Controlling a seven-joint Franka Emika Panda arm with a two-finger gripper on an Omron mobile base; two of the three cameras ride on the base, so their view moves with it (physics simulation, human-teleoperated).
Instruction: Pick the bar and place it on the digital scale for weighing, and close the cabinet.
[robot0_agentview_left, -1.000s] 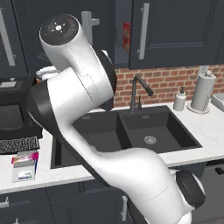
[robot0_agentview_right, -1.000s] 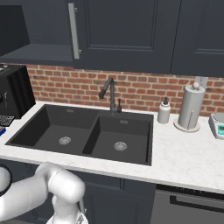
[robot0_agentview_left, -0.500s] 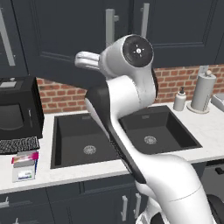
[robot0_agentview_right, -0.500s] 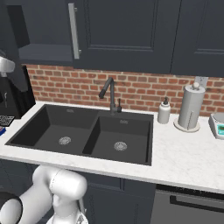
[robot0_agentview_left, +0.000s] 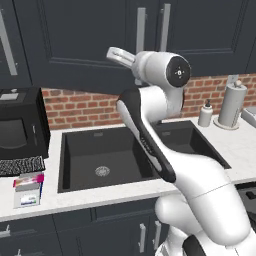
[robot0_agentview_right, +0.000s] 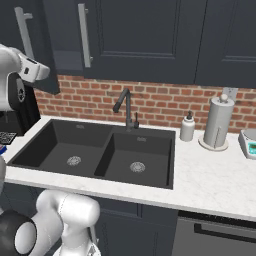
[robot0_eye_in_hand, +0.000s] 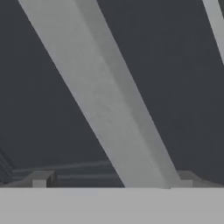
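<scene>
Dark cabinet w/ silver handle right ahead of jaws.
Jaws apart, handle running between them; digital scale on table, far right of sink.

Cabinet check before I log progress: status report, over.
Gripper open, raised at the cabinet, facing its silver handle. Nothing held. Nothing in the way.

Silver bar handle crosses close ahead of hand, cabinet door right behind it, no way forward; room to back off over sink; faucet, soap bottle, paper roll line back wall
</scene>
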